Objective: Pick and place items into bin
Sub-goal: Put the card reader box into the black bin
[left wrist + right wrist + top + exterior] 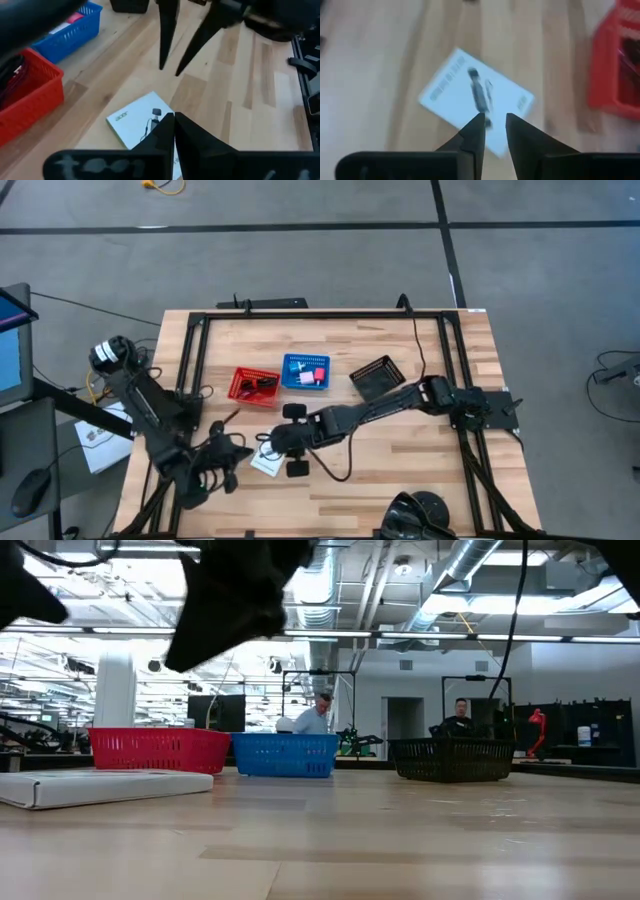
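The white card packet (268, 463) lay flat on the wooden table (400, 480) near its front edge (a black pen-like shape printed on its face). The left gripper (173, 131), fingers pressed together and holding nothing, hung just beside it. The right gripper (494, 131) hovered above the packet, fingers slightly parted, gripping nothing. Farther back stood a red basket (253, 386) holding the dark red cord (262, 384), a blue basket (305, 372) with a pink cube (319, 376), and a black basket (378, 376).
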Robot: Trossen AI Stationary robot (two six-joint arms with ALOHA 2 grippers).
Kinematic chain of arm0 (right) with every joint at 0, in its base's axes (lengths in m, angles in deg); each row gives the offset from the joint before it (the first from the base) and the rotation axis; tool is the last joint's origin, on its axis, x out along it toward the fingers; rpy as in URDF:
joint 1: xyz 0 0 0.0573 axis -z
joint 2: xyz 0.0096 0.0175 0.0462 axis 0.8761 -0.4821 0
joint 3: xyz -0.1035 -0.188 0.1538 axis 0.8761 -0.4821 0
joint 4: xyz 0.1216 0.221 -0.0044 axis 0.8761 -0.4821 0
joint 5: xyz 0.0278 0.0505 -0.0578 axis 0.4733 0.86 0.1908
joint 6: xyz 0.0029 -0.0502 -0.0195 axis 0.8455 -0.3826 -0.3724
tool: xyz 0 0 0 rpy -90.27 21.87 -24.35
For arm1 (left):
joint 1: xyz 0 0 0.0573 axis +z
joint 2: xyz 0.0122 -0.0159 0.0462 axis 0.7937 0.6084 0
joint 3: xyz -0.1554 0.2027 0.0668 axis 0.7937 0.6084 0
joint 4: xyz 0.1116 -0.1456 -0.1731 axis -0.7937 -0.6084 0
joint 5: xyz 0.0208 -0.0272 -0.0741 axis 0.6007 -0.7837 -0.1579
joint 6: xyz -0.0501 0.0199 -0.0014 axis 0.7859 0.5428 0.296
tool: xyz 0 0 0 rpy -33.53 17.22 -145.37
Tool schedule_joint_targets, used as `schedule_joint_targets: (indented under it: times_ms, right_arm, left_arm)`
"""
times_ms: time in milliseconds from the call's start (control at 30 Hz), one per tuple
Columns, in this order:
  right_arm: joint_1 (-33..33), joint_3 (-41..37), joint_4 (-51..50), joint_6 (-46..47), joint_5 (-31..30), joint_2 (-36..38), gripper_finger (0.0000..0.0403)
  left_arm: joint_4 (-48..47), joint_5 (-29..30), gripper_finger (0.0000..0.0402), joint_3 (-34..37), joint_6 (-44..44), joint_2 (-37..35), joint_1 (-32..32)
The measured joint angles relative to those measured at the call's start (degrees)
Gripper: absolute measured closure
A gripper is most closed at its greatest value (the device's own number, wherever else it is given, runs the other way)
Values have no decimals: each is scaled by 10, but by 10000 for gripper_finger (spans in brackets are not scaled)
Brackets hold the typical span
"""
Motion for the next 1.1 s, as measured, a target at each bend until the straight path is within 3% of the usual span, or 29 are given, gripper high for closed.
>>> schedule_joint_targets:
  times_ms: [100,367,733,1100]
  right_arm:
    - [6,2,39,0,42,-19,335]
    - [26,1,100,0,47,-84,350]
    - [37,2,28,92,43,-89,368]
    - [-2,1,-21,116,47,-79,383]
  left_arm:
    - [7,9,401,0,8,16,-13]
    - [52,-16,401,0,10,98,-8]
    - [124,-109,401,0,5,203,35]
    - [57,-127,401,-1,-9,214,63]
